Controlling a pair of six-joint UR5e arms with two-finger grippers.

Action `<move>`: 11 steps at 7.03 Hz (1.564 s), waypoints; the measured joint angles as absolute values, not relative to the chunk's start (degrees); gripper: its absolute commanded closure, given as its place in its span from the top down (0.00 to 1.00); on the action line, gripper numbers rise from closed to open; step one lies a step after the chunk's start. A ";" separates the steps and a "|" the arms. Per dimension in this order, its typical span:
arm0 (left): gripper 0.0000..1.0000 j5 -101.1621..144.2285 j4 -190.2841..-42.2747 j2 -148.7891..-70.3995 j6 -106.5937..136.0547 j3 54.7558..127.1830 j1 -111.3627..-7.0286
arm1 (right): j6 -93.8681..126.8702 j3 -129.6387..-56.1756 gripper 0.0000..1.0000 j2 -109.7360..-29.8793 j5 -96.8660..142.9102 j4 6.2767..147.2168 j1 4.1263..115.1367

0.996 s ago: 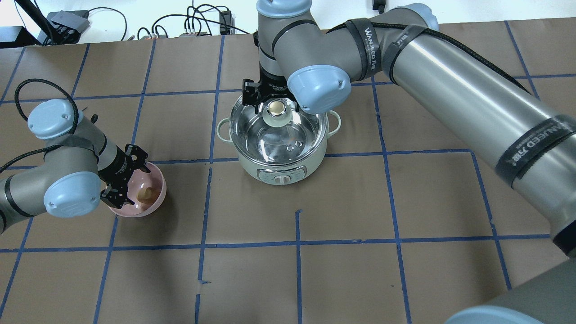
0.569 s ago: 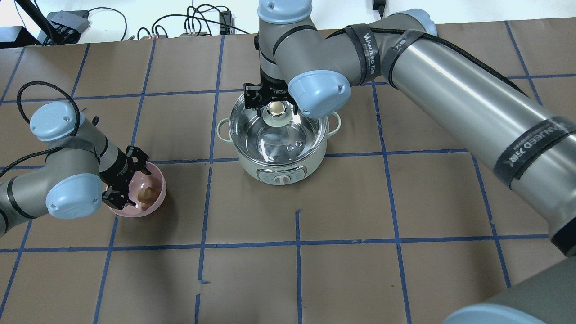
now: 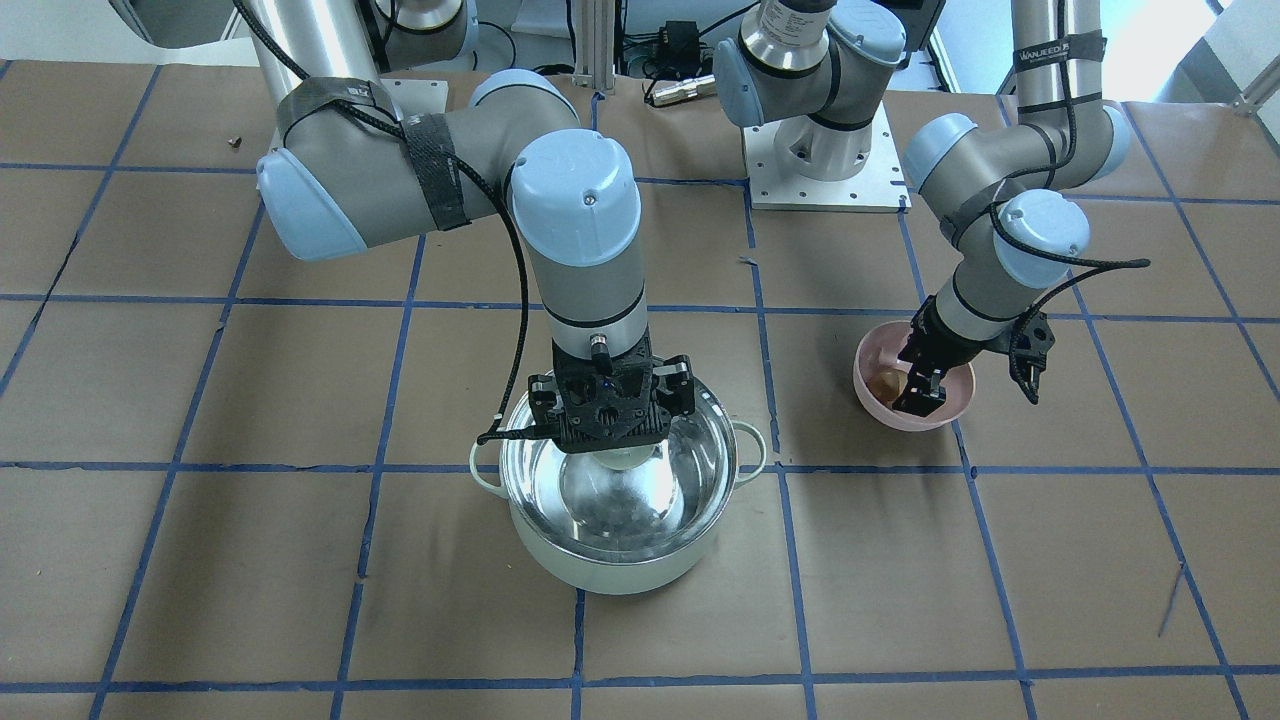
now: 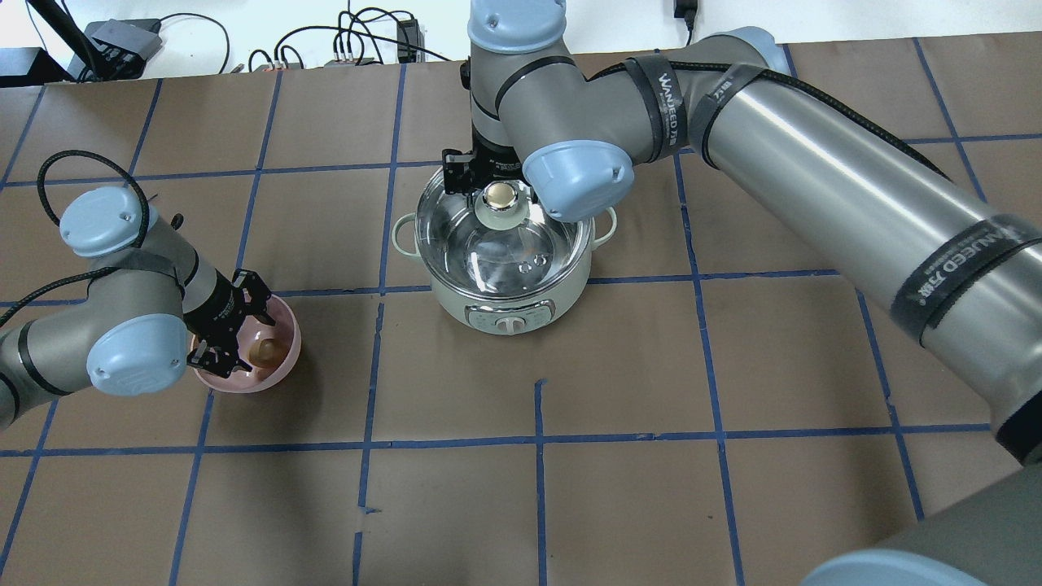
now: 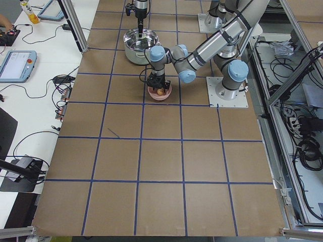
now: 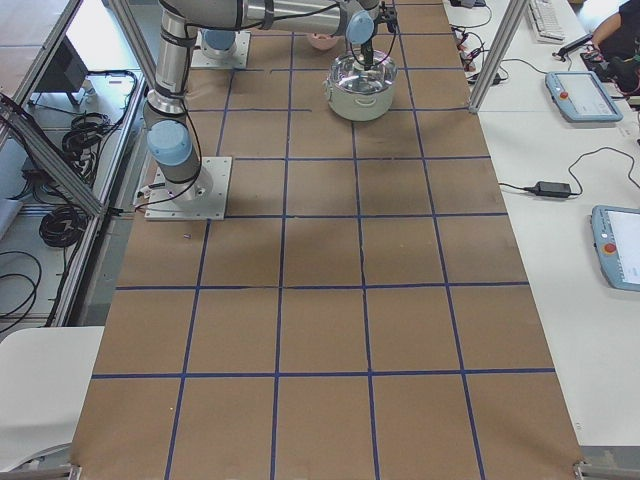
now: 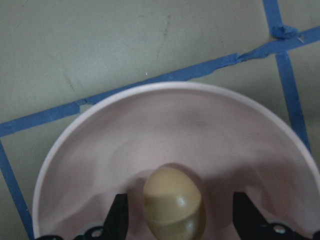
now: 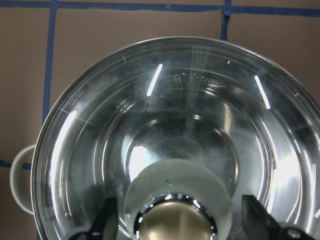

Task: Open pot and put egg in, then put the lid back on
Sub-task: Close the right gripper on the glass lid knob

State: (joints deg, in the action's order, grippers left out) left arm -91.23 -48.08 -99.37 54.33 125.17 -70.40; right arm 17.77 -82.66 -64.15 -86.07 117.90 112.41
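The pot stands a little far of the middle of the surface, which is brown paper crossed by a grid of blue tape lines. Its pale mint wall is smooth and rounded, with a small loop handle on each side and a dial panel on the near face. The lid lies flat on the pot's rim: clear glass in a thin metal ring, streaked with reflections, with the shiny steel inside of the pot showing through it. The right gripper hangs straight down over the lid's cream-topped knob, its jaws spread wide, one black finger on each side of the knob's steel base and neither seen to touch it. Well apart to the left and nearer sits a smooth, matte pink bowl, close to the left edge of the overhead view. The egg, tan, oval and slightly glossy, rests on the bowl's bottom. The left gripper reaches down into the bowl with its jaws apart, a finger on either side of the egg and a gap showing on both sides. A broad stretch of bare paper separates bowl and pot, and more lies near and right of the pot, under the long right forearm. Cables trail beyond the surface's far edge.
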 measured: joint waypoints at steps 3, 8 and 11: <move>0.79 -91.31 -48.08 -99.48 53.84 125.24 -70.40 | 17.65 -84.07 0.27 -64.36 -86.57 120.46 112.42; 0.78 -93.07 -48.08 -99.53 53.79 126.22 -70.40 | 17.24 -83.44 0.18 -65.05 -86.56 120.11 112.33; 0.48 -92.96 -48.08 -99.79 53.79 126.22 -70.38 | 17.15 -82.67 0.17 -65.52 -86.55 119.48 112.32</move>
State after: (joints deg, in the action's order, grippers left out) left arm -92.96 -48.08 -99.79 53.79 126.22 -70.38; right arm 17.15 -82.67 -65.52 -86.55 119.48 112.32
